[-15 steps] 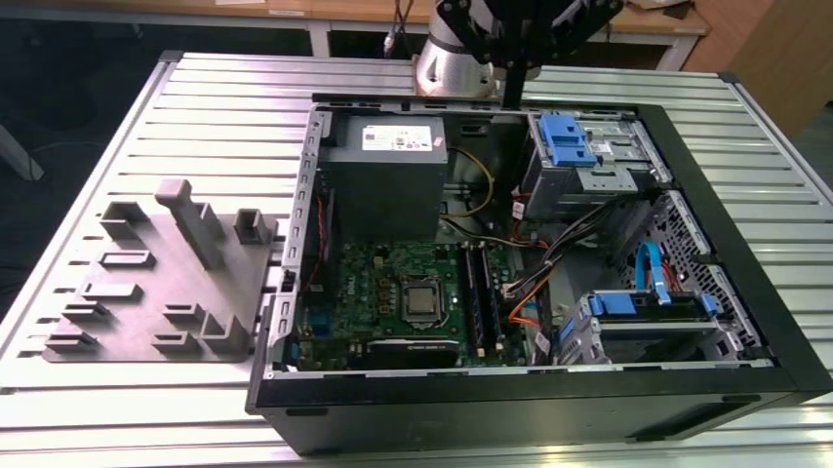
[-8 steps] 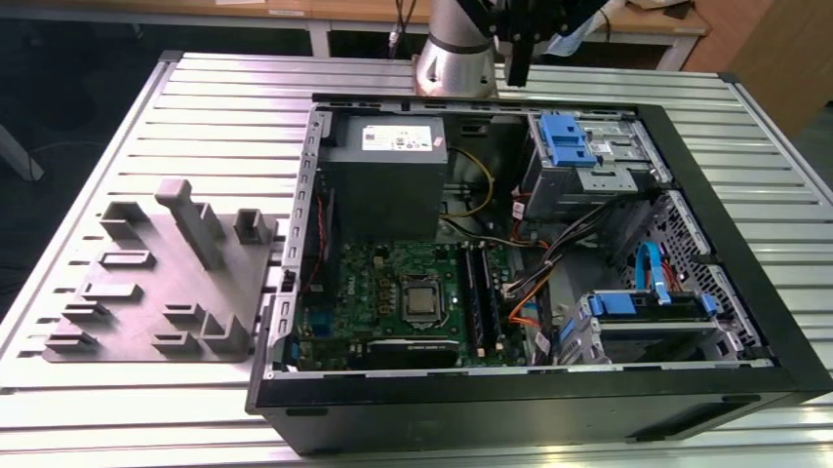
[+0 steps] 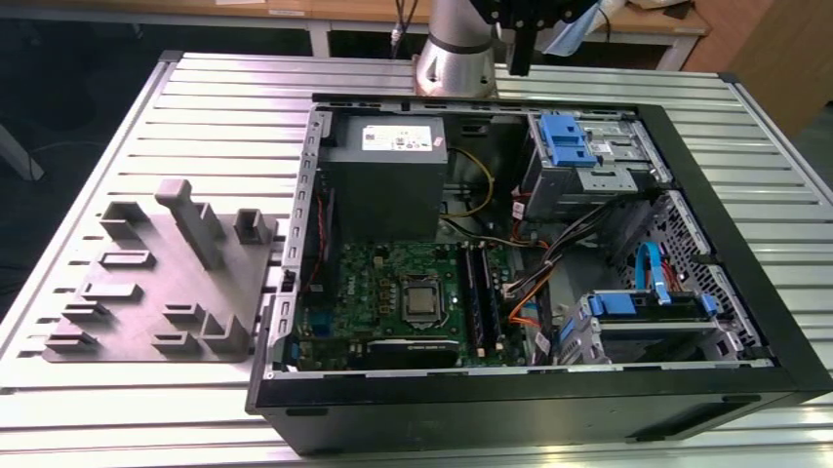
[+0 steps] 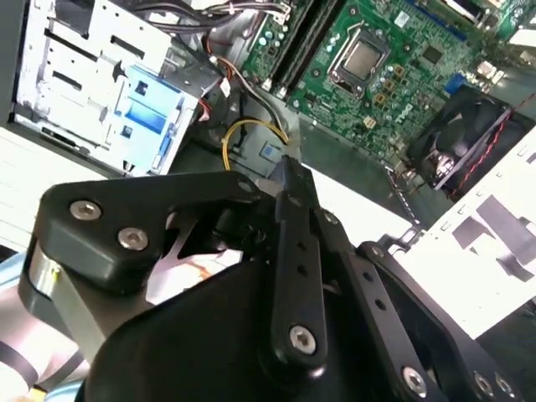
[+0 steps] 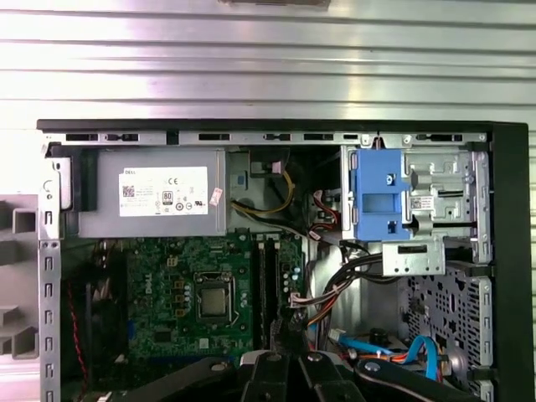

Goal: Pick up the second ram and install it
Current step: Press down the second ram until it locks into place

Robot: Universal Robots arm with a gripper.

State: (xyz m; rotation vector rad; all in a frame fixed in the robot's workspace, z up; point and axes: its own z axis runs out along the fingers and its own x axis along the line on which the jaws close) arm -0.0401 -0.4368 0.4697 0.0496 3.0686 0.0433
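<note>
Gripper (image 3: 521, 68) above open case (image 3: 729, 292), two sticks (image 3: 479, 292) seated (upright).

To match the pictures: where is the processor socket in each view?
Exterior view: processor socket, at the exterior view's left of the memory slots.
Second wrist view: socket between memory slots and black fan.
First wrist view: socket beside the memory slots.
Shared landmark: blue drive bracket.

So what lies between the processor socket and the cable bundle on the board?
The long dark memory slots, side by side, lie between the processor socket and the cable bundle, as seen in the first wrist view.
</note>
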